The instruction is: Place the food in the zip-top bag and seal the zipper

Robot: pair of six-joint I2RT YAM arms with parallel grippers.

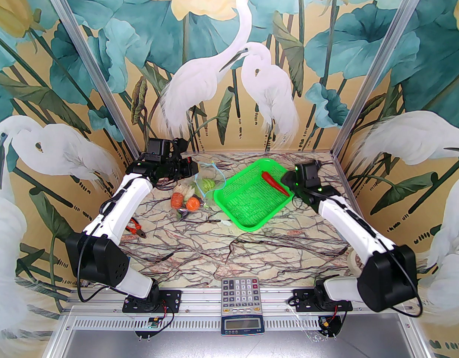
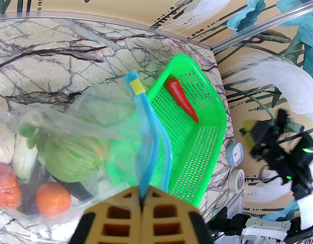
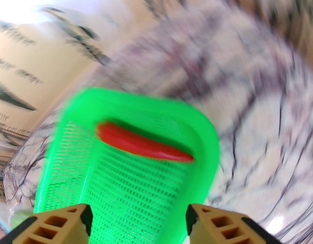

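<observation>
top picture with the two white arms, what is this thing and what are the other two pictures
It is a robot: two arms bolted at the near edge of a marble table, each ending in a two-finger claw. The top picture looks down from above and behind them. The other two come from cameras on the wrists, so each looks along its own claw. The left claw is shut on the blue zipper of a clear zip-top bag holding toy vegetables. The right claw is open, facing a green basket with a red chili in it. Pliers lie on the table, a calculator between the arm bases.
</observation>
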